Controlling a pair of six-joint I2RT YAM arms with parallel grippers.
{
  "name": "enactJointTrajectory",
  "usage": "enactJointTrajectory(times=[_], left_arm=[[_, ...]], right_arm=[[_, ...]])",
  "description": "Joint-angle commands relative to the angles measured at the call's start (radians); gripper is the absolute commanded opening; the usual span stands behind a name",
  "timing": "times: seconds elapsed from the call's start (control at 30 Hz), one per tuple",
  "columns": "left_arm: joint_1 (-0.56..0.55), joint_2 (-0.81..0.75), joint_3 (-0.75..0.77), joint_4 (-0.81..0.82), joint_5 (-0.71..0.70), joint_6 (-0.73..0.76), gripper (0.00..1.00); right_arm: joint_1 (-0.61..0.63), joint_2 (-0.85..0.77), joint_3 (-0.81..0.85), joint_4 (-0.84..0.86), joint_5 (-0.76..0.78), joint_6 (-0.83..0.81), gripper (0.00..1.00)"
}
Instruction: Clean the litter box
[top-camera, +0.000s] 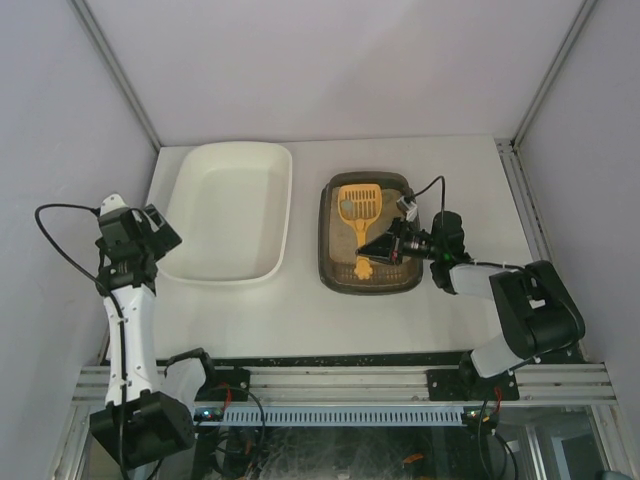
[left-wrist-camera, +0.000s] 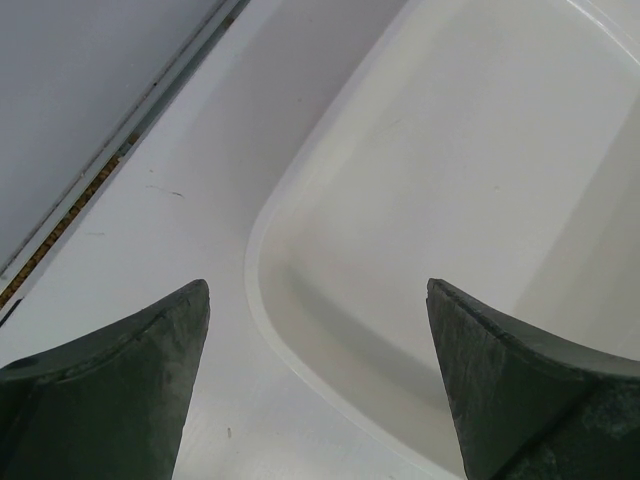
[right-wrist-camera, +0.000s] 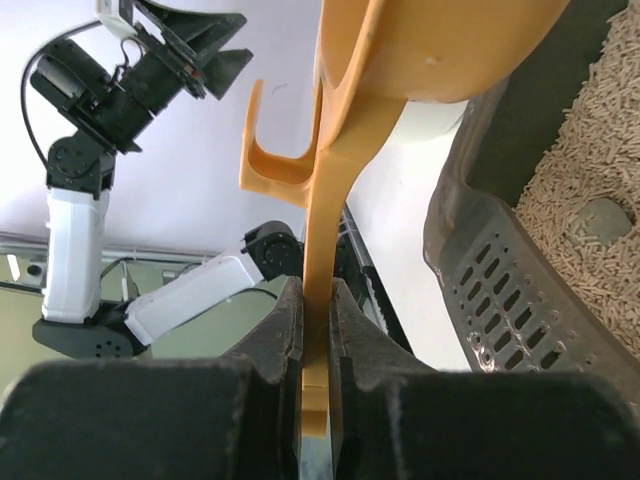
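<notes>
The dark olive-brown litter box (top-camera: 328, 235) with beige litter sits right of centre on the table. A yellow slotted scoop (top-camera: 358, 203) is over it, head toward the far side. My right gripper (top-camera: 383, 245) is shut on the scoop's handle from the right. In the right wrist view the handle (right-wrist-camera: 325, 190) stands pinched between my fingers (right-wrist-camera: 279, 330), my gripper (right-wrist-camera: 317, 292) closed on it, with the box's slotted rim (right-wrist-camera: 510, 300) and pellet litter (right-wrist-camera: 585, 150) at right. My left gripper (top-camera: 166, 228) is open and empty at the white tub's left edge, jaws wide (left-wrist-camera: 318, 290).
A larger cream-white tub (top-camera: 262, 160) stands left of the litter box, with nothing visible inside; its near-left corner (left-wrist-camera: 262, 215) lies between my left fingers. A grey lump (right-wrist-camera: 607, 216) lies in the litter. Enclosure walls bound the table on the left, far and right sides.
</notes>
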Motion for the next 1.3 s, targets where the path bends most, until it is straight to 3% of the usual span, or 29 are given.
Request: enactJointTrajectory(times=[0.0,0.1,0.2,0.3,0.43,0.57,0.77,1.07,1.17,1.2,1.27], left_arm=[[0.028,-0.008,0.077,-0.002,0.049,0.011,0.93],[0.082,0.039,0.124,-0.038,0.109,0.023,0.93],[0.159,0.085,0.156,-0.064,0.222,0.016,0.93],[0.199,0.114,0.168,-0.061,0.213,0.003,0.93],[0.216,0.126,0.154,-0.028,0.189,0.005,0.93],[0.218,0.135,0.130,-0.014,0.188,-0.005,0.93],[0.219,0.150,0.088,0.019,0.191,-0.019,0.93],[0.218,0.192,0.081,0.028,0.179,-0.026,0.93],[0.218,0.189,0.075,0.044,0.164,-0.009,0.93],[0.219,0.185,0.074,0.048,0.163,-0.003,0.99],[0.217,0.173,0.071,0.057,0.164,0.008,1.00]], right_arm=[[0.086,-0.015,0.083,-0.065,-0.005,-0.079,0.00],[0.186,-0.077,0.234,-0.464,0.102,-0.333,0.00],[0.226,-0.053,0.345,-0.592,0.122,-0.383,0.00],[0.259,0.016,0.472,-0.742,0.125,-0.465,0.00],[0.345,0.133,0.689,-1.131,0.301,-0.679,0.00],[0.456,0.210,0.850,-1.309,0.517,-0.779,0.00],[0.622,0.301,0.986,-1.428,0.881,-0.858,0.00],[0.836,0.399,1.114,-1.465,1.431,-0.983,0.00],[0.877,0.447,1.164,-1.493,1.559,-1.015,0.00],[0.882,0.463,1.178,-1.504,1.579,-1.016,0.00],[0.886,0.482,1.195,-1.509,1.592,-1.021,0.00]])
